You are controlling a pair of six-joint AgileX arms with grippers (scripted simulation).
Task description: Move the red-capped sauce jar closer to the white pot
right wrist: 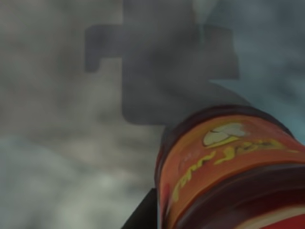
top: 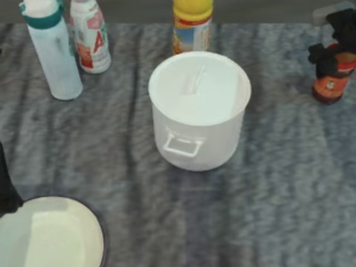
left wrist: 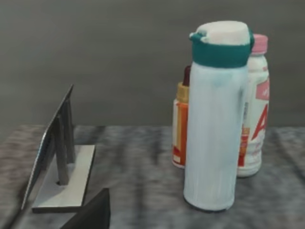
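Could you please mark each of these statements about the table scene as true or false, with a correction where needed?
1. The red-capped sauce jar stands at the table's far right, apart from the white pot. True.
2. The right gripper is at the jar. True.
3. The pot's lid is off. False: the flat lid sits on the pot.
4. The yellow-capped bottle stands in front of the pot. False: it stands behind it.
5. The cream bowl lies at the near left corner. True.
6. The left gripper holds the teal-capped bottle. False: it is near the bowl.
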